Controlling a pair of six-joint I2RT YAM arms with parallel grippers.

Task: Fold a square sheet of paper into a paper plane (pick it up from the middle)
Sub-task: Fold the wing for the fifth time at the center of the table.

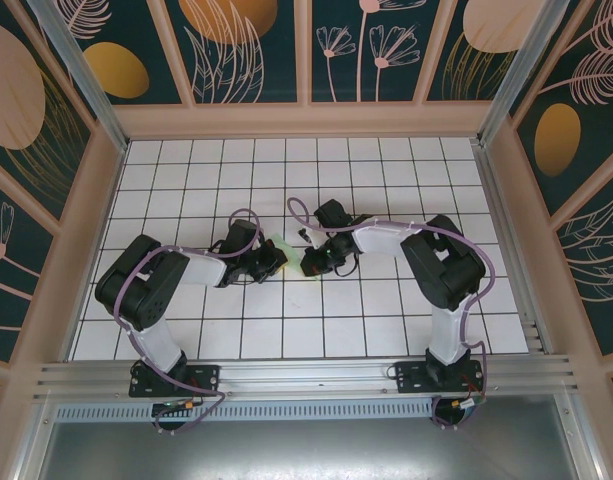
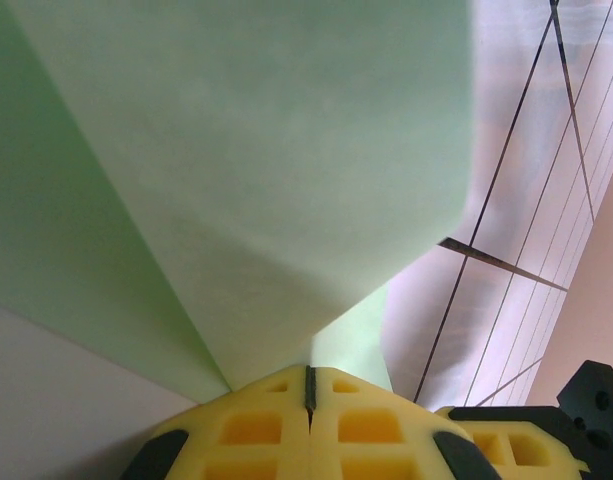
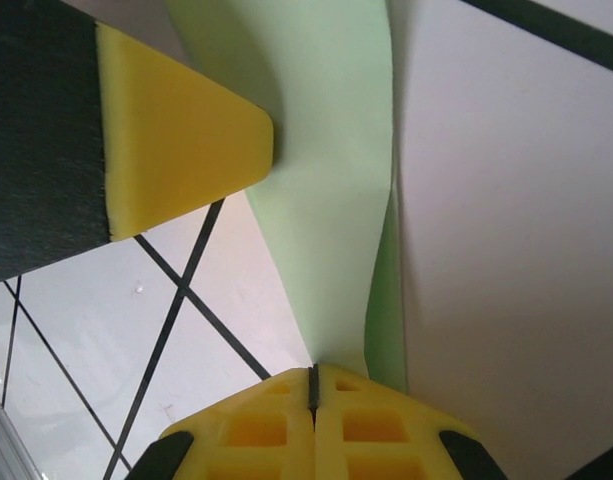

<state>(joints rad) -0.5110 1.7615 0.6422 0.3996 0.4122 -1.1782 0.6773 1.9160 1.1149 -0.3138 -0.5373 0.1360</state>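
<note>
From the overhead camera I see both arms reaching in to meet over the middle of the gridded table [image 1: 386, 170]. The sheet of paper [image 1: 284, 246] is there too, but only as a sliver of pale green between the black wrists. The left gripper [image 1: 276, 258] sits at the sheet's left edge and the right gripper [image 1: 311, 262] at its right edge. From up here I cannot tell how either pair of jaws stands.

The wrist cameras settle that. On the left wrist view, the left gripper [image 2: 308, 390] has its yellow pads pressed together, clamped on the sheet [image 2: 286, 180]. The paper fans upward from the seam in overlapping layers, with one slanted crease line. Beyond the sheet's right side I see the table's dark grid lines.

On the right wrist view, the right gripper [image 3: 312, 385] is likewise clenched on the sheet [image 3: 326, 180], which rises from the pads as a narrow curving strip. A yellow pad [image 3: 176, 150] of the other gripper touches the sheet's left edge, higher up.
</note>
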